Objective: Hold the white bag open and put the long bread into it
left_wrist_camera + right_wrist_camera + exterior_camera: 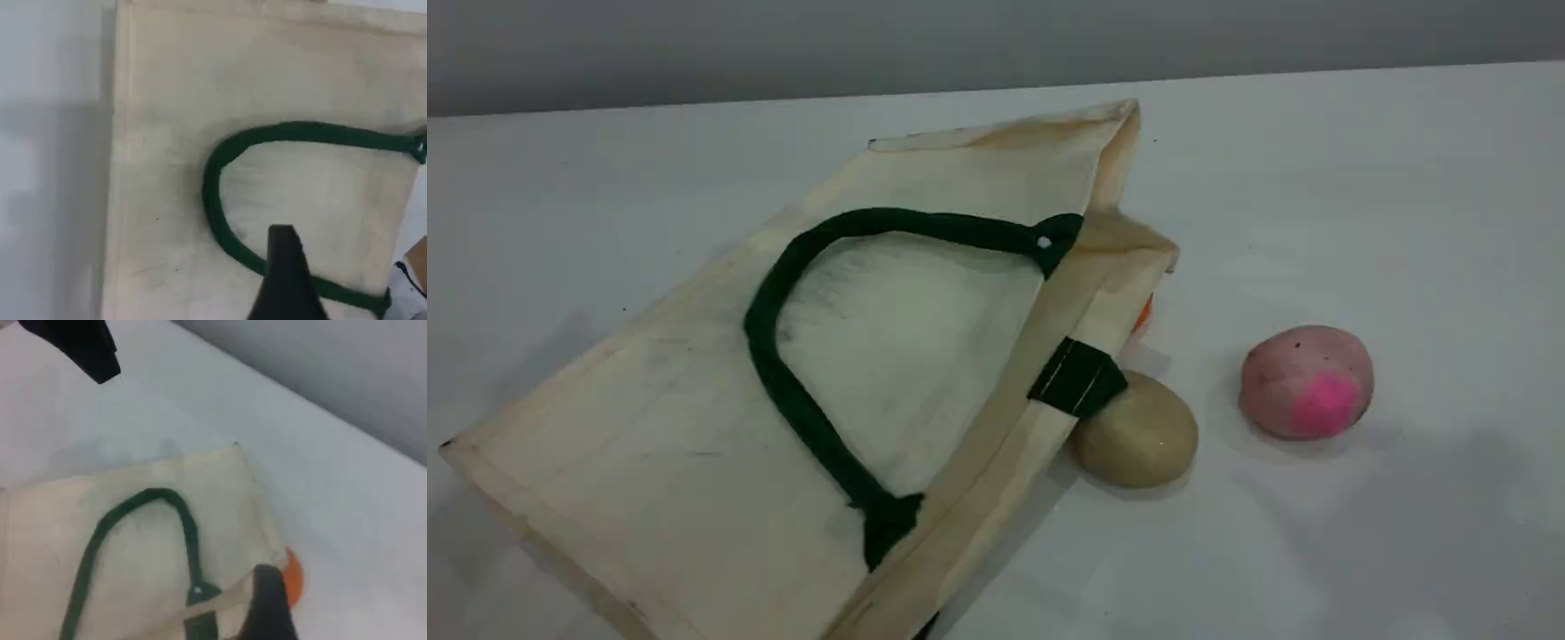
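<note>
White bag (694, 427) flat on desk (1360, 178) left, green handle (783, 373) uppermost, beige lump (1138, 431) touching its right edge, pink ball (1305, 380) farther right, long bread unseen, left pincer (283, 267) and right pincer (267, 600) both spread, empty.

Little of the robot shows. In the left wrist view, the left arm's gripper (285, 280) appears as a single matte black finger (284, 267): broad at the base, narrowing upward to a small squared, blunt tip, with smooth faces and no screws, cables or markings to be made out. In the right wrist view, the right arm's gripper (267, 607) shows one dark, near-black finger (268, 597) with a rounded top, blurred at its edges. A black, angular, wedge-shaped part (80, 347) fills that view's top left corner; what it belongs to cannot be told.
</note>
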`<state>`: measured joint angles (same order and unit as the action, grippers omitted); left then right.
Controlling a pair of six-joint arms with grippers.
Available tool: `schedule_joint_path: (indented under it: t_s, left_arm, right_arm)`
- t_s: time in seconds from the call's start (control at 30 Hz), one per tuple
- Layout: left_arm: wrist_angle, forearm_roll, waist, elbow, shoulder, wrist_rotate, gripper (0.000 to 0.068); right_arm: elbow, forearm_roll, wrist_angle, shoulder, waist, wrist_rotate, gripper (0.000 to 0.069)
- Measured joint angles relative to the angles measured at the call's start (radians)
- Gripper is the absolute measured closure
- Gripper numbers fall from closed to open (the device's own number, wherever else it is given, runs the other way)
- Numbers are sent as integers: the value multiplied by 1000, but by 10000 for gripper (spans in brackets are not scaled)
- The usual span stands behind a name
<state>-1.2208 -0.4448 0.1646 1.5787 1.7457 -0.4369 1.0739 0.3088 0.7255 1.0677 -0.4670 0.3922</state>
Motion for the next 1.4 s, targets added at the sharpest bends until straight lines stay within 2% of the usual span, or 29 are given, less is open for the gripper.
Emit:
schedule_joint_path:
  t_s: [0.13, 0.23, 0.37, 0.73, 0.97, 1.17, 1.4]
  left_arm:
    - [0, -4, 0, 0, -40, 5, 239]
    - [-1, -35, 0, -1, -79, 9, 239]
    - [-1, -58, 0, -22, -138, 6, 239]
    - [25, -55, 0, -247, -405, -11, 239]
    - [84, -90, 0, -404, -641, -11, 239]
    - [81, -88, 0, -515, -882, -8, 239]
    - [117, -77, -2, -624, -1185, 38, 239]
  right_arm:
    - [0, -32, 66, -76, 0, -36, 212]
    - [0, -53, 112, -140, 0, -63, 213]
    - [0, -112, 130, -250, 0, -103, 213]
    - [1, -232, 328, -551, 0, -283, 215]
    - [0, -269, 445, -717, 0, -352, 215]
    - [-63, -275, 490, -825, 0, -399, 215]
    - [-223, -258, 484, -944, 0, -473, 216]
